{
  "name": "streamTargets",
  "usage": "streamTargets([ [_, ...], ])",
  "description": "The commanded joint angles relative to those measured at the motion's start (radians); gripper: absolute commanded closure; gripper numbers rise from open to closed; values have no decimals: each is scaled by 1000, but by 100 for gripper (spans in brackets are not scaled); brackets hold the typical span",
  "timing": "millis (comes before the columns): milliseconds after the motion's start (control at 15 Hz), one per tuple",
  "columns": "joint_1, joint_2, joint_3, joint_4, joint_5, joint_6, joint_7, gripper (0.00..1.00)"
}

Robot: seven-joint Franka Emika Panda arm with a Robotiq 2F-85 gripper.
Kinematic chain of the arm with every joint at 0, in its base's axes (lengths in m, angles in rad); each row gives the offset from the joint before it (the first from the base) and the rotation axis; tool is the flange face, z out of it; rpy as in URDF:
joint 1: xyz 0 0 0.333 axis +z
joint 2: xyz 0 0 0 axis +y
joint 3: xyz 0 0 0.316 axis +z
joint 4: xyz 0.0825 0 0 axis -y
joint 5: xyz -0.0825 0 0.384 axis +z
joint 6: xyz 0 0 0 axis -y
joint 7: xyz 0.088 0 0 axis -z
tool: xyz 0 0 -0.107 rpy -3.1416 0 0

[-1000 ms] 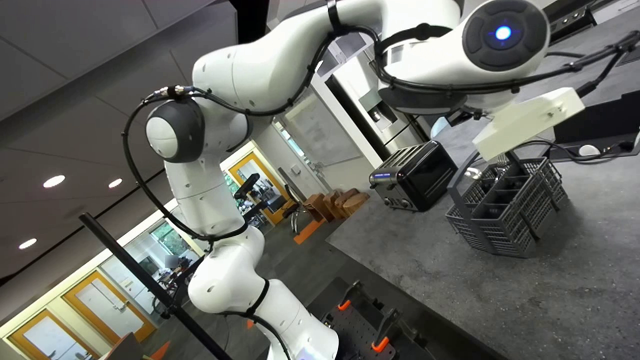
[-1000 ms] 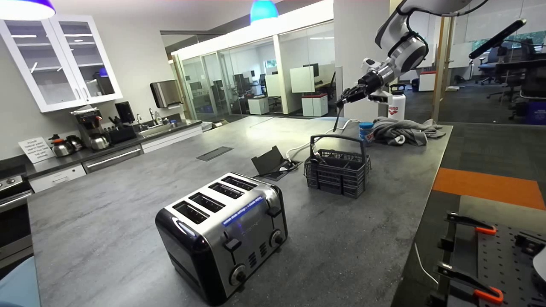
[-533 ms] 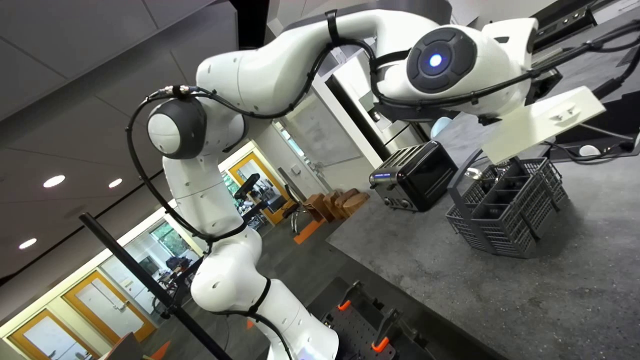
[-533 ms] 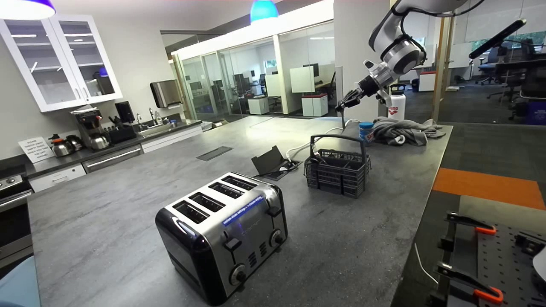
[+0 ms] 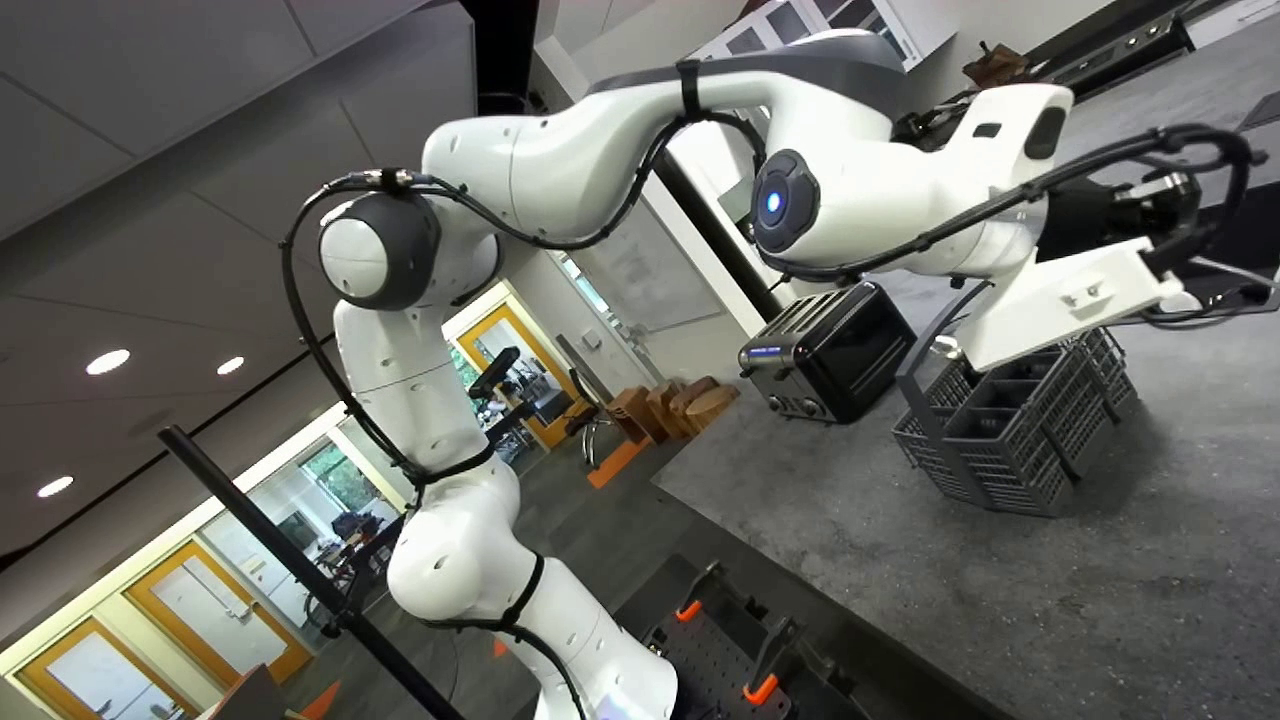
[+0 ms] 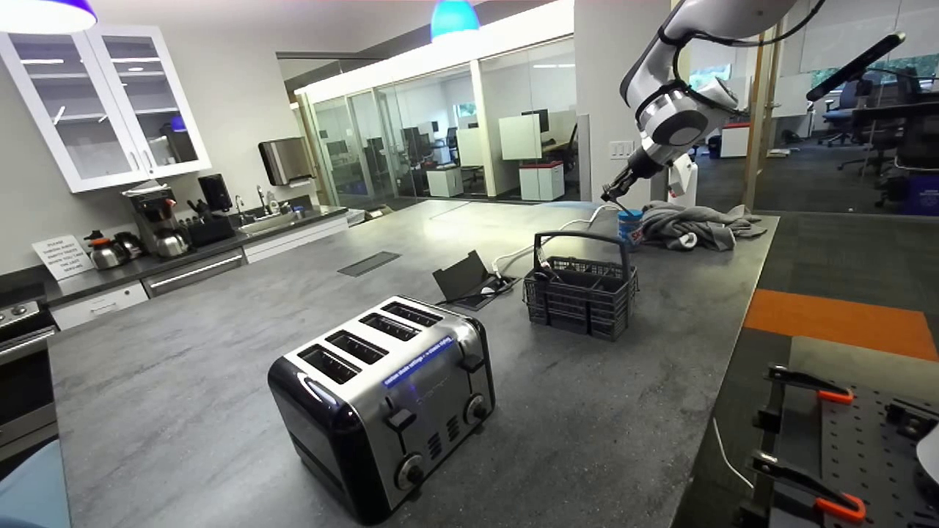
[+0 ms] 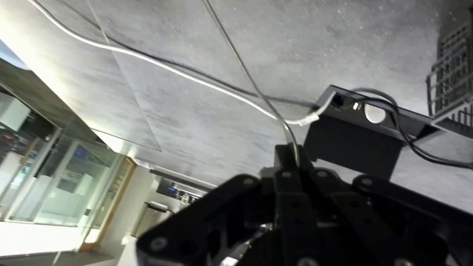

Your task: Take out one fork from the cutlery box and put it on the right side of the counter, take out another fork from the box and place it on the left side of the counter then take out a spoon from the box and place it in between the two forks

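One gripper [image 7: 292, 155] is pinching one thin metal utensil [image 7: 244, 66], nearly fully closed; the far end is running off the wrist view's top, so can't tell fork or spoon. One basket [image 6: 568, 312] is sitting on one counter [image 6: 220, 367], lower than the gripper and off to its side, wrist view cutting it off; one shiny utensil [image 5: 945, 346] is showing inside, full count hard to make out. One toaster [image 6: 433, 400] is standing farther from the gripper.
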Motion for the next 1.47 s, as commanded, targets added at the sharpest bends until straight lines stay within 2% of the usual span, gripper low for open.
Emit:
streamTargets([
  [0,12,86,-8,56,119,189,-49,99],
  [200,17,183,-18,113,190,331,-45,99],
  [467,14,318,-18,171,182,487,51,99],
  [800,-2,415,-2,209,178,466,129,99],
  [1133,1,448,-1,240,172,461,169,99],
  [1200,3,448,-1,240,169,459,167,71],
  [1267,5,446,0,240,167,456,164,70],
  [1400,5,436,5,234,165,448,162,56],
])
